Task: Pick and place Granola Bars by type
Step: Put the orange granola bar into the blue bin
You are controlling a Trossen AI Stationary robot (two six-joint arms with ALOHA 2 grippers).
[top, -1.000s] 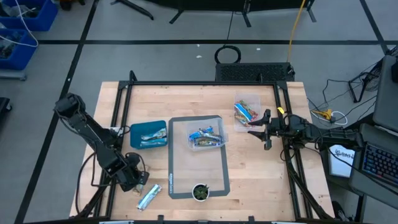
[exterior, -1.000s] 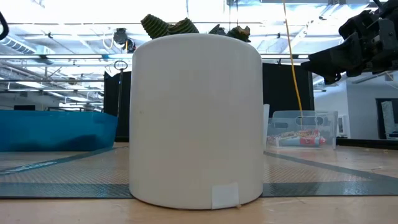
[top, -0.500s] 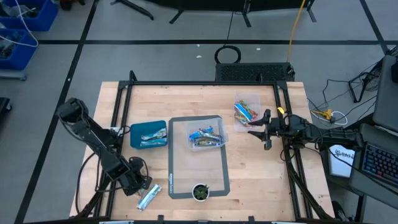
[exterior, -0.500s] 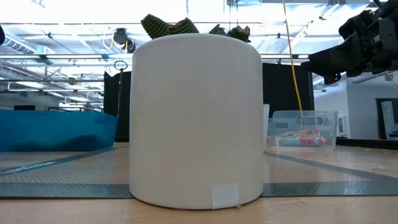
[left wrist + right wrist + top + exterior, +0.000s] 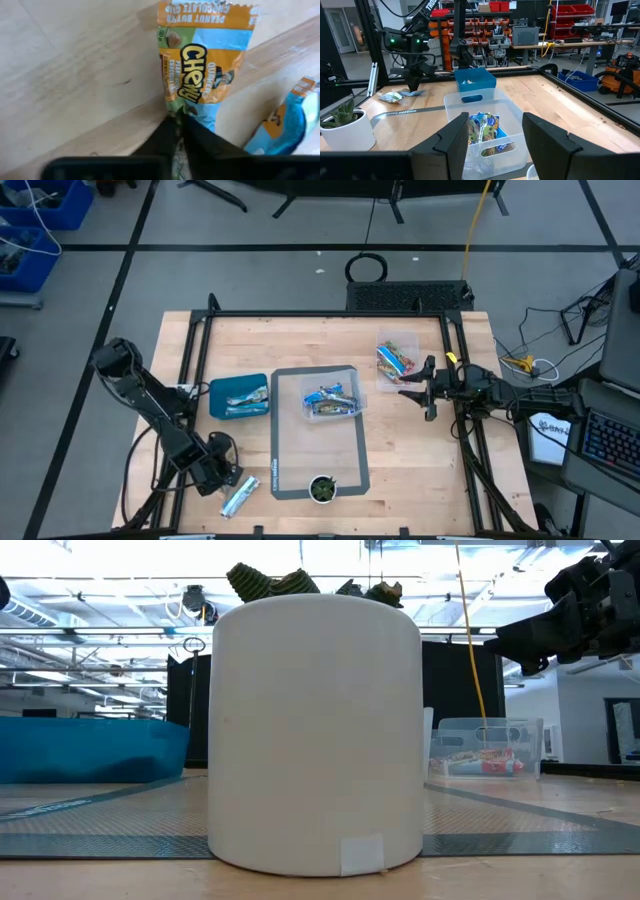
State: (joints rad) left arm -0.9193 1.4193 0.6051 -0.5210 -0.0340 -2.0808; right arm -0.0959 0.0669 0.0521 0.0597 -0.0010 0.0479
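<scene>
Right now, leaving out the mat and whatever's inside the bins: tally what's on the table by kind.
Blue bin: 1
Clear bins: 2
Potted plant: 1
Loose granola bars: 2, one pinched at its end by the left gripper
Total: 6

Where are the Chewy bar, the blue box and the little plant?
Chewy bar (image 5: 200, 75), left wrist view, middle of its wrapper.
Blue box (image 5: 216, 392), high view, its left rim.
Little plant (image 5: 322, 489), high view, its green leaves.
</scene>
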